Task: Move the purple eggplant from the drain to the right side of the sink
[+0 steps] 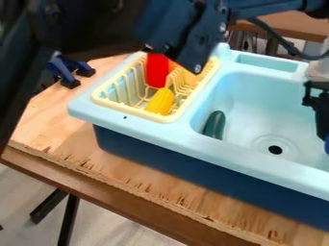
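Observation:
The black gripper is cut off by the right edge, over the right part of the light-blue sink. Just below it, a bit of something blue shows at the same edge; whether it is held cannot be told. A dark green, rounded long object lies in the basin against its left wall. The pale yellow dish rack sits left of the basin. Inside it are a red object at the back and a yellow, elongated object nearer the front.
Dark arm links cross the top and upper left, partly covering the rack's back. Blue-and-black clamps stand on the wooden table left of the sink. A grey fixture rises at the basin's right back. The table's front edge runs diagonally below.

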You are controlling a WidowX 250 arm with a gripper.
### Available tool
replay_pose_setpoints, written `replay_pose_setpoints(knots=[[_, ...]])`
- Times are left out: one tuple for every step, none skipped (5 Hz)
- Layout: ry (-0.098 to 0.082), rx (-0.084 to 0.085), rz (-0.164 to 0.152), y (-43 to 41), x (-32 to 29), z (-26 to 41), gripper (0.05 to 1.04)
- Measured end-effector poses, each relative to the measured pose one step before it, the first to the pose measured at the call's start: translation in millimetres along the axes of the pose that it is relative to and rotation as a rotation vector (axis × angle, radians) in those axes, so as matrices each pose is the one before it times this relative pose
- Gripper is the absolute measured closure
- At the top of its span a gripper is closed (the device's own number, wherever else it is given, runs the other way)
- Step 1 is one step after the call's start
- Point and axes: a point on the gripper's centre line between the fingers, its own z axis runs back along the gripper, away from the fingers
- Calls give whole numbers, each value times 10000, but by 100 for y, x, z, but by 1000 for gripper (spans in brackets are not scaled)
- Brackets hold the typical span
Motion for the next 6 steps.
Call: replay_pose_setpoints(knots=[[387, -92, 190, 733, -510, -1686, 435], [-4, -142, 8, 311, 159, -35, 435], [29, -388, -199, 317, 158, -846, 435], [-261, -77, -118, -436, 328, -81, 369], [32, -19, -150, -459, 313, -122, 98], [-376, -14, 226, 22, 13, -85, 79]])
